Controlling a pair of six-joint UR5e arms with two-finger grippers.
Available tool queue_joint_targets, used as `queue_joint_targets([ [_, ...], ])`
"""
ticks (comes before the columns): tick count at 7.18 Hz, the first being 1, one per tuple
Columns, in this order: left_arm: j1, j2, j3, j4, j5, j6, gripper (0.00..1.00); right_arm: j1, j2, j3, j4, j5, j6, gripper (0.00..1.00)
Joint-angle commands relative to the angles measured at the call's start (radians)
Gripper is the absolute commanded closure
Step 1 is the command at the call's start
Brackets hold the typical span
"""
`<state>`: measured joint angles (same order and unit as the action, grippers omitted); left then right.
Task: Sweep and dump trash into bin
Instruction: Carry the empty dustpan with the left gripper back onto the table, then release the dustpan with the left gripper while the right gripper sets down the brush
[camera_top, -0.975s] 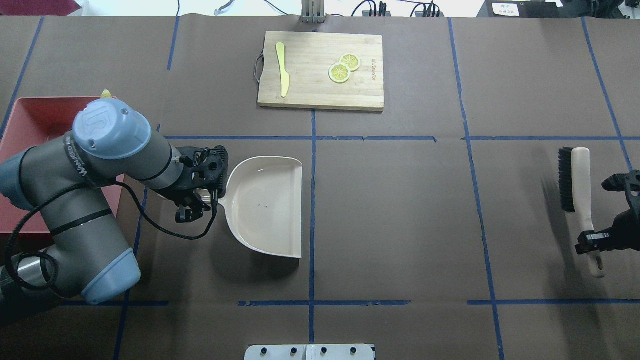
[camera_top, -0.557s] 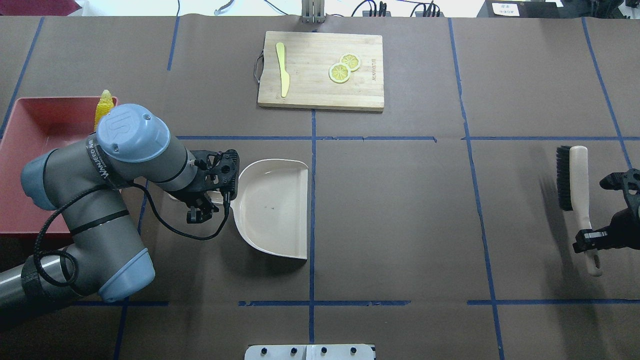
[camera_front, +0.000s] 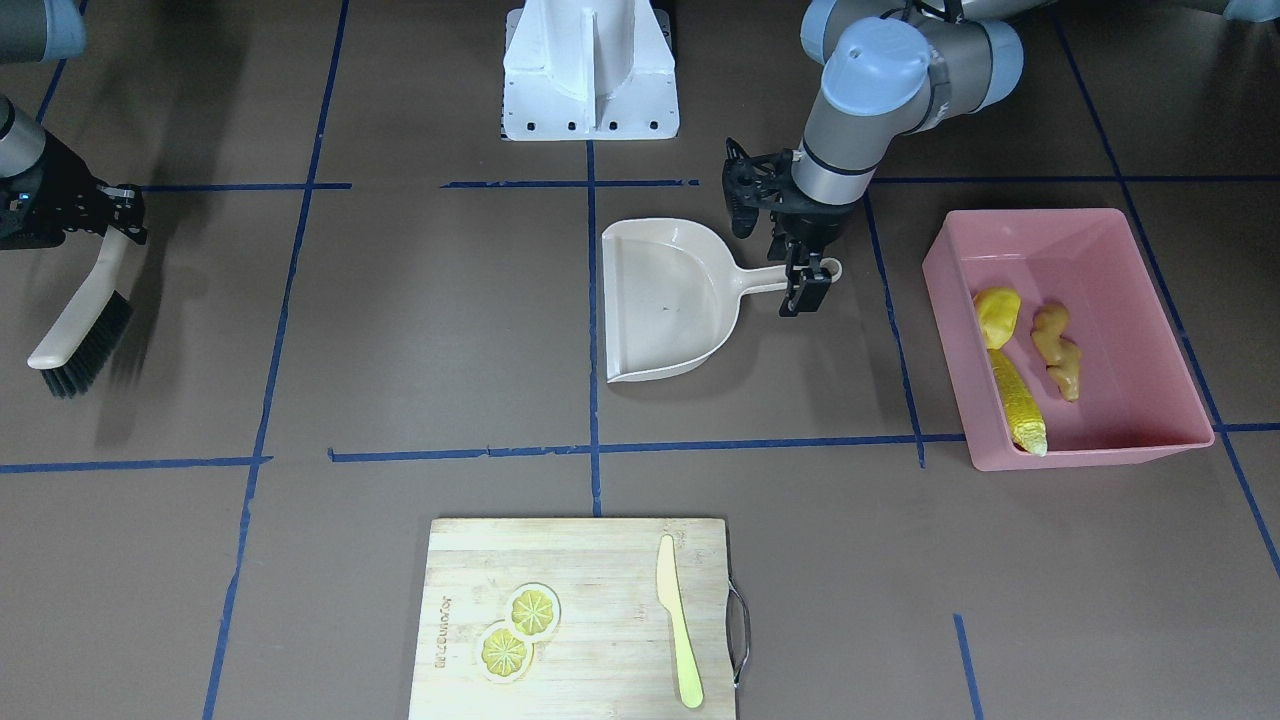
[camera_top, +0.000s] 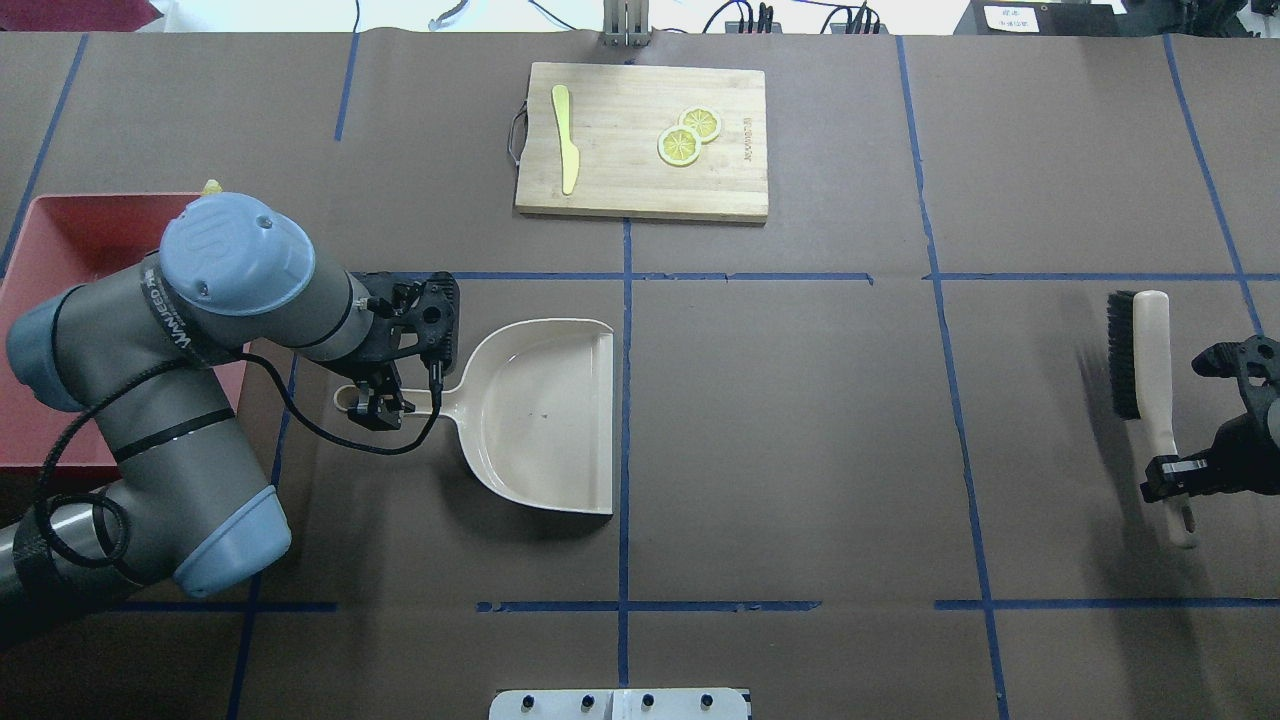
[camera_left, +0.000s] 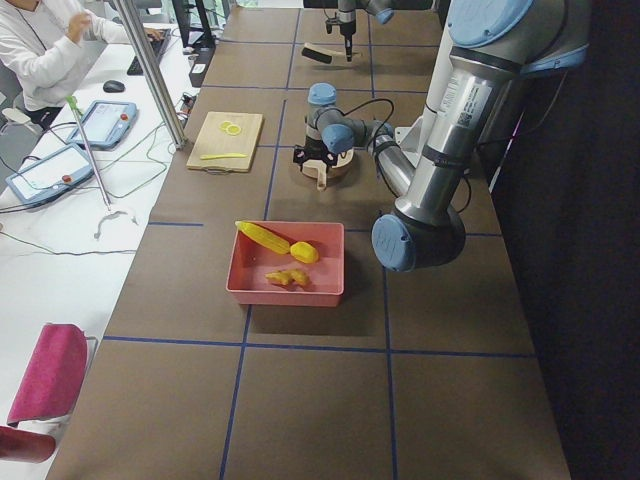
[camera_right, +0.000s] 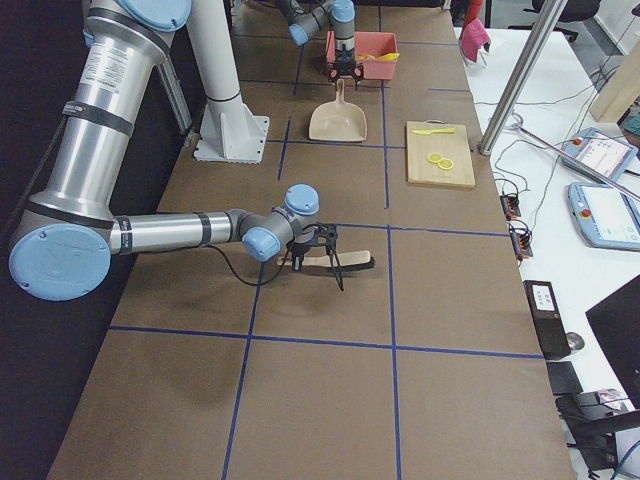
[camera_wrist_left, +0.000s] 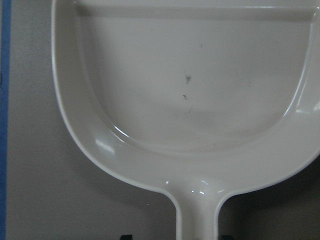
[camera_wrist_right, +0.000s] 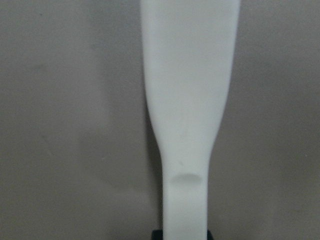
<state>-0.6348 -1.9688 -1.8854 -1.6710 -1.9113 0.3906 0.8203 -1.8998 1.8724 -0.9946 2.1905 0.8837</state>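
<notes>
The pink bin (camera_front: 1030, 216) stands at the table's left end and also shows in the overhead view (camera_top: 60, 225). In it lie the corn cob (camera_front: 1016, 402), the potato-like lump (camera_front: 997, 311) and the ginger root (camera_front: 1058, 352). My left gripper (camera_top: 385, 405) is opening at the handle of the beige dustpan (camera_top: 545, 415), which lies level and empty beside the bin, mouth to the right. The left wrist view shows the bare pan (camera_wrist_left: 190, 85). My right gripper (camera_top: 1175, 478) is shut on the handle of the black-bristled brush (camera_top: 1150, 370) at the far right.
A wooden cutting board (camera_top: 640, 185) lies at the far middle with a pale knife (camera_top: 566, 140) and two lemon slices (camera_top: 688, 135) on it. The robot's white base (camera_front: 590, 70) stands at the near edge. Blue tape lines cross the brown table.
My left arm moved the dustpan slightly right, then let go of it, and it now lies level with the handle pointing straight left. My right gripper and brush drifted slightly left and farther away.
</notes>
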Motion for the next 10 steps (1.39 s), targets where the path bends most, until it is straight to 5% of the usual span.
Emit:
queue_joint_targets([
  [1,-0.092,0.094,-0.096,0.004,-0.005,-0.001,0.00,-0.001,0.010,-0.028,0.001,0.005,-0.002,0.88],
  [5,-0.141,0.110,-0.104,-0.003,-0.020,-0.018,0.00,-0.010,0.008,-0.049,0.002,0.006,-0.008,0.50],
  [6,-0.140,0.110,-0.103,-0.004,-0.019,-0.027,0.00,-0.010,0.008,-0.047,0.002,0.006,-0.006,0.32],
  [7,-0.135,0.108,-0.101,-0.007,-0.020,-0.068,0.00,-0.010,0.008,-0.049,0.016,0.006,-0.003,0.01],
  [10,-0.138,0.107,-0.107,-0.007,-0.020,-0.081,0.00,-0.003,0.001,-0.015,0.022,0.006,-0.002,0.00],
])
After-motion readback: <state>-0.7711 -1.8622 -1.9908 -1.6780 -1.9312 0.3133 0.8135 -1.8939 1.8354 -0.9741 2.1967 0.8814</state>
